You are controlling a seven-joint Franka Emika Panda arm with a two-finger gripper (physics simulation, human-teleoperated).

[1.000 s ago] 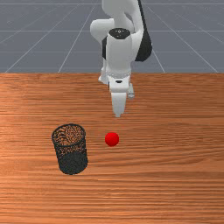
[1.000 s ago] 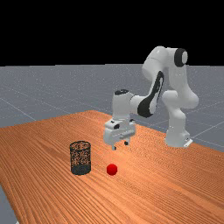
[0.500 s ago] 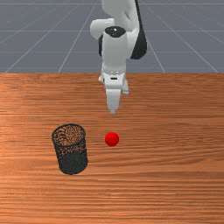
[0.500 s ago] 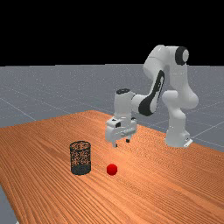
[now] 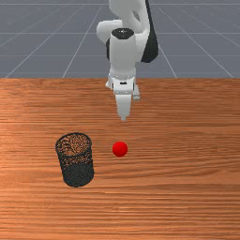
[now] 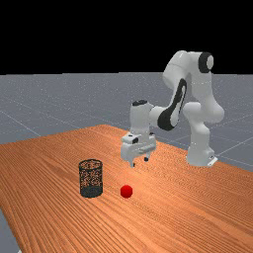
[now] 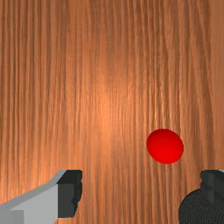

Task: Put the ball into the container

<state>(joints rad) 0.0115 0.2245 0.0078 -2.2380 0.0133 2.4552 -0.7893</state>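
High over the table, my gripper [image 6: 140, 163] hangs open in the far view, with nothing held. Its two dark fingertips stand wide apart in the wrist view, the gripper [image 7: 141, 192] having bare wood between them. The red ball [image 5: 120, 149] lies on the table, nearer the front camera than the hand; in the far view the ball [image 6: 126, 191] is below the gripper. A black mesh container [image 5: 77, 161] stands upright at the front view's left of the ball, apart from it. Part of the container [image 7: 192, 212] appears behind one fingertip in the wrist view.
The orange-brown wooden table [image 5: 187, 164] carries the ball and the container. The arm's base stands at the far view's right, by the table's far edge.
My hand has moved toward the front view's left and back a little, away from the ball, rising slightly; in the last half second it barely moved. Ball and container have stayed put.
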